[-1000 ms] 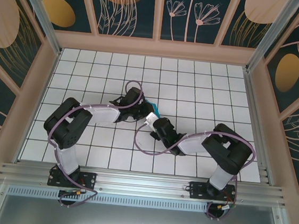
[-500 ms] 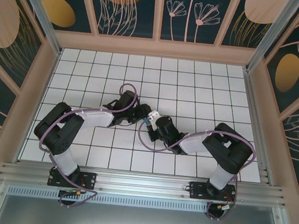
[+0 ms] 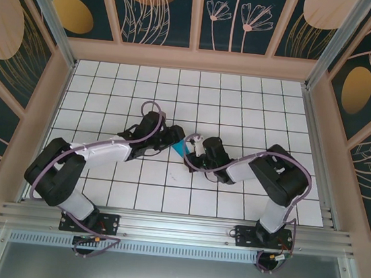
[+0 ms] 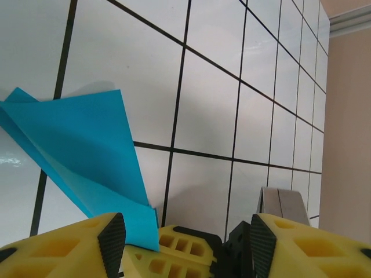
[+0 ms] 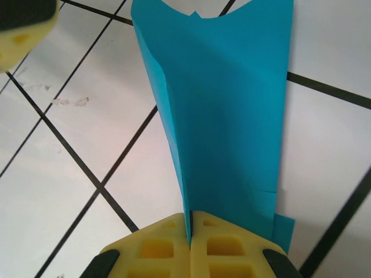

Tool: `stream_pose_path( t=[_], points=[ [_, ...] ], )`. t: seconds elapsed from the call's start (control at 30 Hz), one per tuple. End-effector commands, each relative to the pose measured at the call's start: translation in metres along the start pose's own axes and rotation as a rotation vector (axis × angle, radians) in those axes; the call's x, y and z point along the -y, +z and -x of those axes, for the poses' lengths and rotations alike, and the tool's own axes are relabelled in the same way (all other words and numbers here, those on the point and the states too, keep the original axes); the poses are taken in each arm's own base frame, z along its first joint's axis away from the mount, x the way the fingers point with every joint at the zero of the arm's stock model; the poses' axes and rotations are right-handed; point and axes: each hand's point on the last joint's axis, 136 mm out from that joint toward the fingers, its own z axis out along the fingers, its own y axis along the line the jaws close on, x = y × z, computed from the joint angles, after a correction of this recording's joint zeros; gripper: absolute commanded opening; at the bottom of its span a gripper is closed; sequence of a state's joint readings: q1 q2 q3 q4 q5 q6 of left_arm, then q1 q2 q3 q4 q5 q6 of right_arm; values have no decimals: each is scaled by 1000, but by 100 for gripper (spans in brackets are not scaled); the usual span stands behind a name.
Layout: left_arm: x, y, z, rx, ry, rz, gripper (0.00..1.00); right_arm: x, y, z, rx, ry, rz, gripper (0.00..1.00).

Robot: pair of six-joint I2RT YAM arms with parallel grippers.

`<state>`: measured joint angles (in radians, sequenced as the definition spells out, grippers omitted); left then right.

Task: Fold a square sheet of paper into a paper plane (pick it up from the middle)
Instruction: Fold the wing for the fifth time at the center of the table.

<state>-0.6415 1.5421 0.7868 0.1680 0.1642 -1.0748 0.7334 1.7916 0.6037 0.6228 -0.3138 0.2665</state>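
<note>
fingers (image 5: 151,252) of the right gripper (image 5: 190,229) are pressed tight together with no gap. they pinch the blue paper (image 5: 226,116) at its narrow end. the paper is folded, and it gets wider the farther it goes from the fingers. a long crease runs down it to the spot where it is pinched.

the left gripper (image 4: 186,231) has its yellow fingers (image 4: 58,249) wide apart. it squeezes nothing. one pointy corner of the blue paper (image 4: 75,145) reaches down just beside the inner side of one finger. the rest of the paper spreads out over the white tiled floor (image 4: 261,116).

from above, the blue paper (image 3: 181,146) sits near the middle of the white tiled floor (image 3: 242,105). it is between the two arms. the left gripper (image 3: 173,138) is just on one side of it and the right gripper (image 3: 193,144) is on the other side, very close together.
</note>
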Motion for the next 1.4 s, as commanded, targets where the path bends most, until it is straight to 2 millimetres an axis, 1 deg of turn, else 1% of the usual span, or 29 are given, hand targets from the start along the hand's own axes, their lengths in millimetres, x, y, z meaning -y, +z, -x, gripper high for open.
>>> stream_pose_path(
  t=[0.0,0.17,0.3,0.37,0.53,0.63,0.8,0.87,0.97,1.17,1.37],
  points=[
    [-1,-4,-2,2,28,-18,59,-7,6,-11,-68,118,97,0],
    [-3,-1,-9,-26,39,-30,52,-2,9,-13,-121,224,145,0],
    [-4,3,-13,-37,27,-52,48,-3,13,-15,-179,291,195,0],
    [-3,8,-15,-51,10,-65,47,-1,14,-16,-190,295,187,0],
    [-4,22,-12,-40,-53,-83,47,1,17,-16,-202,295,172,1],
    [-11,27,-10,-23,-77,-64,47,1,18,-15,-207,293,168,2],
    [-23,28,-6,16,-93,-35,46,2,18,-15,-204,284,162,4],
    [-26,30,-8,14,-98,-32,46,2,19,-15,-208,289,167,5],
    [-32,33,-10,13,-111,-29,44,2,17,-14,-205,290,162,8],
    [-42,34,-14,17,-126,-18,40,-2,7,-4,-173,271,159,18],
    [-49,34,-15,19,-123,6,39,-9,0,3,-149,247,176,24]
  ],
)
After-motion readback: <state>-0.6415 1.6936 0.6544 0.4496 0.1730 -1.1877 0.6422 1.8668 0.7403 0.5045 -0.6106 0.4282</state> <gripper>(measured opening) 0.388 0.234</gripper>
